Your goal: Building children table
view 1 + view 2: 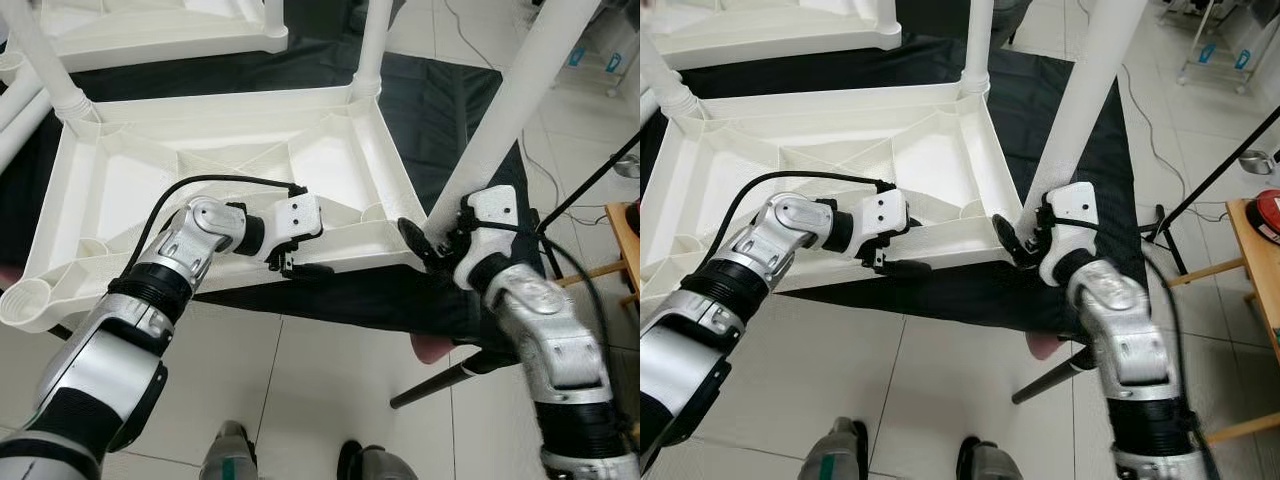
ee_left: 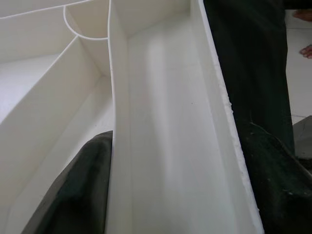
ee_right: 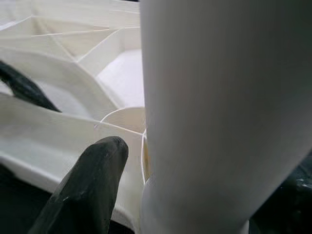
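The white plastic table top (image 1: 230,170) lies upside down on a black cloth (image 1: 440,110). White legs stand in its far left corner (image 1: 45,60) and far right corner (image 1: 372,45). My left gripper (image 1: 300,262) is shut on the table's near rim, and the rim wall (image 2: 161,146) runs between its fingers (image 2: 73,195). My right gripper (image 1: 432,240) is shut on a third white leg (image 1: 520,100), which leans to the right with its lower end at the near right corner. The right wrist view shows that leg (image 3: 219,112) beside one black finger (image 3: 87,195), with the round socket (image 3: 122,122) just behind.
A second white table piece (image 1: 150,30) lies at the back left, with loose white legs (image 1: 20,110) beside it. The near left corner socket (image 1: 25,300) is empty. A wooden stand (image 1: 625,240), cables and a black pole (image 1: 440,385) are at the right. My feet (image 1: 230,455) are on white tiles.
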Motion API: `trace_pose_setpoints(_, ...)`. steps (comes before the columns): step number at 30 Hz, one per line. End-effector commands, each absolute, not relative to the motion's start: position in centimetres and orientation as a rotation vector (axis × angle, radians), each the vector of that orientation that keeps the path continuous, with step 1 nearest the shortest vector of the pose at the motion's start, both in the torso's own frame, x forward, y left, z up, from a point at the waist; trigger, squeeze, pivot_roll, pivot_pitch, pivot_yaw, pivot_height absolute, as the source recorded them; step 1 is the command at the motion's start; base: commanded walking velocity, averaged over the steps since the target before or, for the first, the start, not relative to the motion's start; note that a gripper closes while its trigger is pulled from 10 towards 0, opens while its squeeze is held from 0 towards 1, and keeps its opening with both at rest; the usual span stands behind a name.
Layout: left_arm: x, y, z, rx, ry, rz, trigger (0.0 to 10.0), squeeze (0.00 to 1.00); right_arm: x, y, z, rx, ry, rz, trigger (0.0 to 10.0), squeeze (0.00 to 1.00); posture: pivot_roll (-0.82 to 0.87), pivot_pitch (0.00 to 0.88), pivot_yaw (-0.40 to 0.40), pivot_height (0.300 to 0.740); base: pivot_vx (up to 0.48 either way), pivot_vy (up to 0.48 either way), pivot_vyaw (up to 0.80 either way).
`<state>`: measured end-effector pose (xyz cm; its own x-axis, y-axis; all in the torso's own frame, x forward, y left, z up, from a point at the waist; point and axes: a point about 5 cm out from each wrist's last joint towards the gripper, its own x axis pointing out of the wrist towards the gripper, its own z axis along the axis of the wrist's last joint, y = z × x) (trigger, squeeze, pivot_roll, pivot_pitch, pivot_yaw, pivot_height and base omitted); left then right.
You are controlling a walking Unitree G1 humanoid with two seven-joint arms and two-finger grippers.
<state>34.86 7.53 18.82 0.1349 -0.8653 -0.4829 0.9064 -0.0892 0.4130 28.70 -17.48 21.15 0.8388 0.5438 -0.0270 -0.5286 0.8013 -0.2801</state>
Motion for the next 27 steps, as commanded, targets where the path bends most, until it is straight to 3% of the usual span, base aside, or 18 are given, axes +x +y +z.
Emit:
trace_pose_setpoints(1,31.1,3.7,20.2,0.922,-0.114,-1.922,0.0,0.0,27.0,-13.4,22.1,-0.284,-0.104,0.97,10.0,0.0,0.14,0.18,-0.025,0.74,0.0,0.0,0.0)
trace_pose_setpoints(5,30.2,4.6,20.0,0.955,-0.116,-1.96,0.0,0.0,26.8,-14.7,21.2,-0.315,0.009,1.121,10.0,0.0,0.14,0.182,-0.027,0.74,0.0,0.0,0.0)
trace_pose_setpoints(11,30.0,4.6,20.2,0.955,-0.128,-1.963,0.0,0.0,27.2,-14.3,20.5,-0.303,0.024,1.146,10.0,0.0,0.15,0.184,-0.029,0.74,0.0,0.0,0.0)
trace_pose_setpoints(12,30.0,4.5,20.3,0.952,-0.134,-1.958,0.0,0.0,27.7,-13.8,20.2,-0.281,0.012,1.094,0.0,0.0,0.15,0.184,-0.028,0.74,0.0,0.0,0.0)
trace_pose_setpoints(16,30.1,3.9,20.7,0.94,-0.151,-1.94,0.0,0.0,29.3,-13.0,19.1,-0.242,0.002,0.878,0.0,0.0,0.14,0.185,-0.025,0.74,0.0,0.0,0.0)
trace_pose_setpoints(20,30.2,3.9,20.8,0.94,-0.153,-1.937,0.0,0.0,29.5,-13.0,18.9,-0.238,0.011,0.856,0.0,0.0,0.14,0.185,-0.025,0.74,0.0,0.0,0.0)
trace_pose_setpoints(23,30.7,2.2,21.5,0.918,-0.191,-1.906,0.0,0.0,31.1,-14.1,18.6,-0.23,-0.011,0.454,0.0,0.0,0.14,0.189,-0.022,0.74,0.0,0.0,0.0)
trace_pose_setpoints(24,30.7,2.2,21.5,0.918,-0.191,-1.906,0.0,0.0,31.1,-14.1,18.6,-0.23,-0.011,0.454,0.0,0.0,0.14,0.189,-0.022,0.74,0.0,0.0,0.0)
trace_pose_setpoints(26,31.3,0.8,22.3,0.901,-0.215,-1.879,0.0,0.0,31.4,-15.0,18.4,-0.23,-0.005,0.189,0.0,0.0,0.14,0.187,-0.019,0.74,0.0,0.0,0.0)
trace_pose_setpoints(27,31.3,0.8,22.3,0.901,-0.215,-1.879,0.0,0.0,31.4,-15.0,18.4,-0.23,-0.005,0.189,0.0,0.0,0.14,0.187,-0.019,0.74,0.0,0.0,0.0)
